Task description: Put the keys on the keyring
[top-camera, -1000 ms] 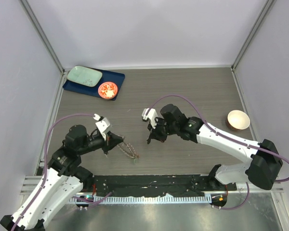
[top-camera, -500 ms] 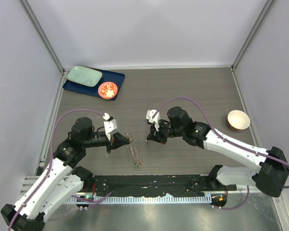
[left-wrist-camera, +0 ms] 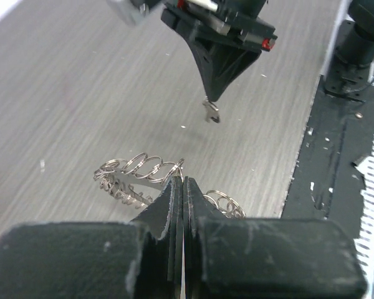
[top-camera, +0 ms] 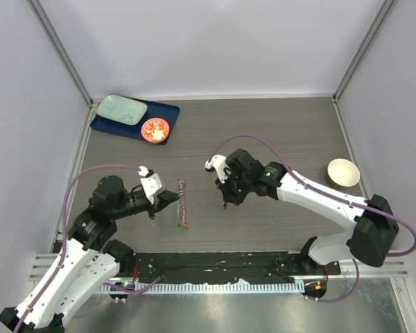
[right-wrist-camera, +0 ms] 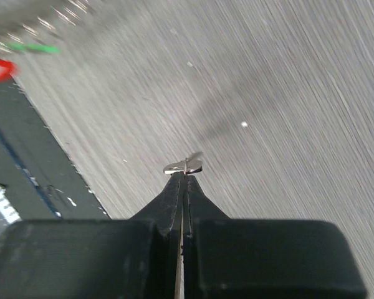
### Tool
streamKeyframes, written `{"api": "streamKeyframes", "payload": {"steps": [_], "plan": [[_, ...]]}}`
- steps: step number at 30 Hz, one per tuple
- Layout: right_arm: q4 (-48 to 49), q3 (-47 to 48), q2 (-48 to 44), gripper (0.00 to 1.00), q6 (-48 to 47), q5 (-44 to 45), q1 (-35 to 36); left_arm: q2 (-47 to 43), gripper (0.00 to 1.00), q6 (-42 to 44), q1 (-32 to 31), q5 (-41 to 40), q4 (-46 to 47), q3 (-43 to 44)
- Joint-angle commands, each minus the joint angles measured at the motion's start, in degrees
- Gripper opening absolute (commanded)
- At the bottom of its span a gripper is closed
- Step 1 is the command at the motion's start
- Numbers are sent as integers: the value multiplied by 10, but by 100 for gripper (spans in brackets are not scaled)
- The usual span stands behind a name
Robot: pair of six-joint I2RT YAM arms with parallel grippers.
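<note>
Keyring (top-camera: pixel 183 205) handling was my main worry. It looked like a limp run of thin wire loops, light, springy and slick, and likely to sag and swing from wherever it was pinched. My left tool (left-wrist-camera: pixel 179 187) was clenched on one loop near the middle, with the rest trailing to both sides. From above it showed as a thin line just off that tool's tip, left of centre on the desk (top-camera: pixel 284 132). Whether its ends rested on the desk I could not tell. I judged that a hold close to the loop being threaded would steady it best, since a loose loop would turn away from any push.

My right tool (right-wrist-camera: pixel 183 180) was clamped on a small bare-metal key (right-wrist-camera: pixel 183 167), pinched so that part of it stuck out past the tips. Tiny, flat and smooth as it was, it could twist or pop out under side load, so I reckoned a gentle approach was called for. In the left wrist view the key hung just beyond the keyring, near it but apart.

At the back left, well away, sat a blue tray (top-camera: pixel 168 113) with a green plate (top-camera: pixel 121 109) and an orange dish (top-camera: pixel 155 129). A pale bowl (top-camera: pixel 342 173) stood near the right edge. None of them stood between the tools. Green and red smears in a corner of the right wrist view were too blurred to name.
</note>
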Motion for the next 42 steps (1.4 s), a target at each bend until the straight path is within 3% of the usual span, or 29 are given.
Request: {"api": "streamKeyframes", "payload": {"steps": [1, 4, 10, 14, 22, 28, 36, 42], "plan": [[-173, 76, 87, 1, -5, 106, -3, -45, 0, 9, 2, -82, 2, 6], [-261, 134, 155, 1, -26, 182, -5, -70, 0, 3, 2, -114, -3, 1], [-387, 269, 302, 1, -88, 214, -4, -99, 0, -2, 2, -149, -7, -3], [-426, 369, 391, 1, -116, 208, 3, -106, 0, -4, 2, -154, -6, -4], [-458, 468, 534, 1, -147, 221, 27, -111, 0, -7, 2, -151, -3, -6], [-453, 509, 561, 8, -165, 221, 35, -110, 0, -8, 2, -150, -3, -6], [-427, 513, 571, 30, -175, 216, 39, -105, 0, -8, 2, -151, -3, -7], [-385, 504, 508, 41, -178, 201, 40, -103, 0, -8, 2, -151, -2, -7]]}}
